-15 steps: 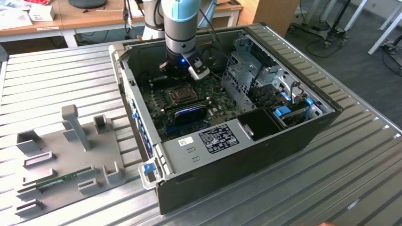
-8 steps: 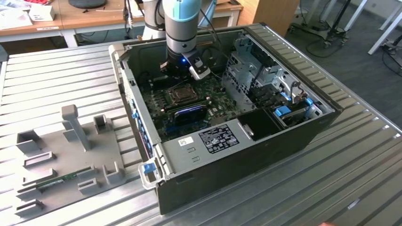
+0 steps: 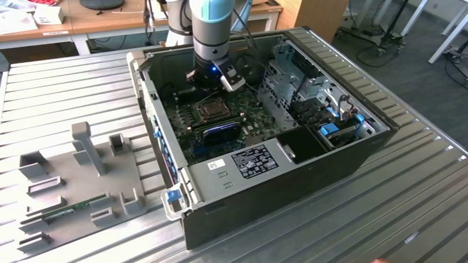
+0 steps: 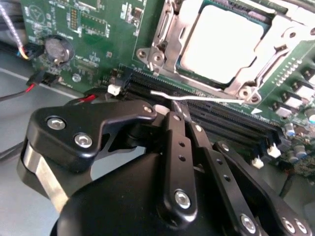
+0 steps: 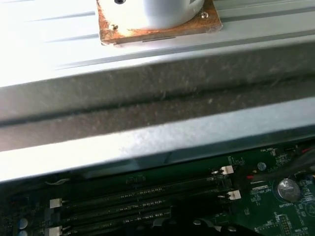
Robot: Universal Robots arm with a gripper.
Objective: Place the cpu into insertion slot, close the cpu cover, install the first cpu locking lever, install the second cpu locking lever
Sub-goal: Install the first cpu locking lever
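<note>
The pincer (image 4: 179, 112) is pinched narrow, its tips right at 1 thin locking lever (image 4: 211, 99). Just past the tips, the cpu (image 4: 221, 44) lies under the lowered cpu cover (image 4: 165, 39) — best to push that lever slowly, I think.

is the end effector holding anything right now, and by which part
Cannot be told. The end effector is shut, its tips at the thin lever beside the cover, toward one end of it.
</note>
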